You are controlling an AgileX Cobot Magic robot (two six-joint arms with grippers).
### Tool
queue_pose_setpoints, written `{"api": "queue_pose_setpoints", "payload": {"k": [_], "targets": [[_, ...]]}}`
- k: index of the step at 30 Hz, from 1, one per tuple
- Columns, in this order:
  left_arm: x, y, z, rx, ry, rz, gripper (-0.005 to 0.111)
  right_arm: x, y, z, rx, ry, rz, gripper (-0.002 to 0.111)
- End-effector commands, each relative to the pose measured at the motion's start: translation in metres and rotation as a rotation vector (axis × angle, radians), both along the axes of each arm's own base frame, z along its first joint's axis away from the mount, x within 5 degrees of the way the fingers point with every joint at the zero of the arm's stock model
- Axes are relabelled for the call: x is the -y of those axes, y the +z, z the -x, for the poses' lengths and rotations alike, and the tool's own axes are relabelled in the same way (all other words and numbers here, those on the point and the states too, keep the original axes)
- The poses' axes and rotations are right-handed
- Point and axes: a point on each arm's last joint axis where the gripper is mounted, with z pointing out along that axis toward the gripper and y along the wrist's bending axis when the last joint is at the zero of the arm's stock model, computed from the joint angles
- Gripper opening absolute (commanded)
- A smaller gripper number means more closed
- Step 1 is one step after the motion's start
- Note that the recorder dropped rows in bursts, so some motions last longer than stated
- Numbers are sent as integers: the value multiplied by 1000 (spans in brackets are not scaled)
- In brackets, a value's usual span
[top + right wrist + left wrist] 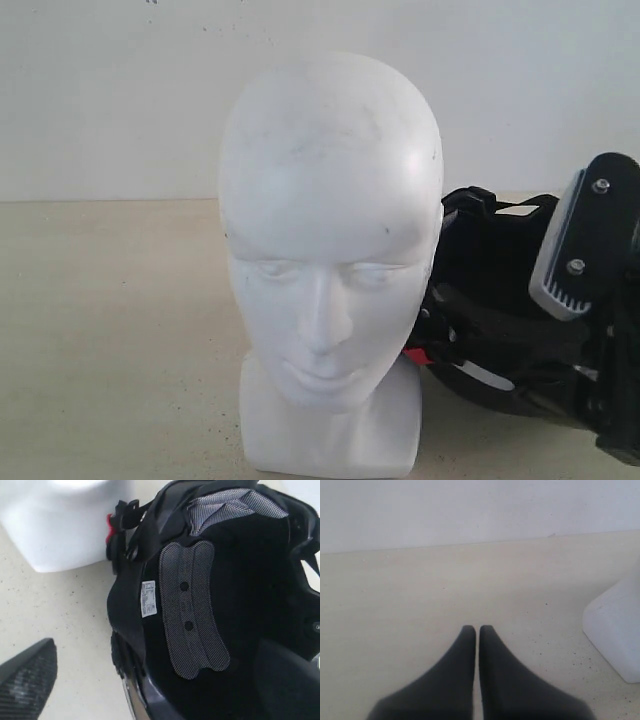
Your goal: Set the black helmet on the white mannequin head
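Probably the stiff helmet (500,300) beside the head (330,250) is best gripped at its rim; right fingers (27,675) are spread, left fingers (465,670) pressed together.

The black helmet (225,580) lay on the table (60,610) with its open side turned to the right pincer (157,650). Its dark inside and grey mesh pads showed. Its rim sat between the pincer's wide-apart fingers. Its red buckle (108,527) was on the side away from the pincer, next to the white mannequin head (330,250). The head stood upright, bald and smooth, just past the helmet.
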Motion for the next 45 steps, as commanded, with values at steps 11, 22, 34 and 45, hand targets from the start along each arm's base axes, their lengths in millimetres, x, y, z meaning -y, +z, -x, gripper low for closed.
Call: {"api": "queue_pose_setpoints", "payload": {"k": [11, 22, 34, 45], "targets": [[0, -1, 0, -1, 4, 18, 4, -2, -31, -29, -48, -140, 100, 64], [0, -1, 0, -1, 4, 18, 4, 0, -34, -31, -52, -172, 121, 70], [0, -1, 0, -1, 4, 18, 4, -8, -38, -26, -124, -101, 58, 70], [0, -1, 0, -1, 4, 18, 4, -11, -61, -31, -96, -51, 96, 70]]}}
